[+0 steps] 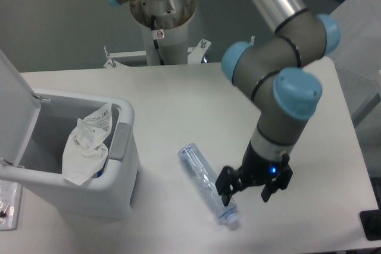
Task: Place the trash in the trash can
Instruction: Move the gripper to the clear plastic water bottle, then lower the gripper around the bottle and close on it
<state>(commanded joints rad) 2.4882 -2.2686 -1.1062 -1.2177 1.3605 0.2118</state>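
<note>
Gripper (245, 191) hovers low with jaws apart, just at 3 o'clock of the clear bottle (205, 182) lying on the table (178, 99). White wrapper (86, 144) drapes over the open trash can (113, 194) rim, at 9 o'clock.

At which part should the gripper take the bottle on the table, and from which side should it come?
Probably at the middle of the bottle, from above, with the fingers across its narrow width. It lies flat and diagonal on the table, cap toward the near edge, so the long sides are free. The gripper, open, is beside the cap end.
</note>
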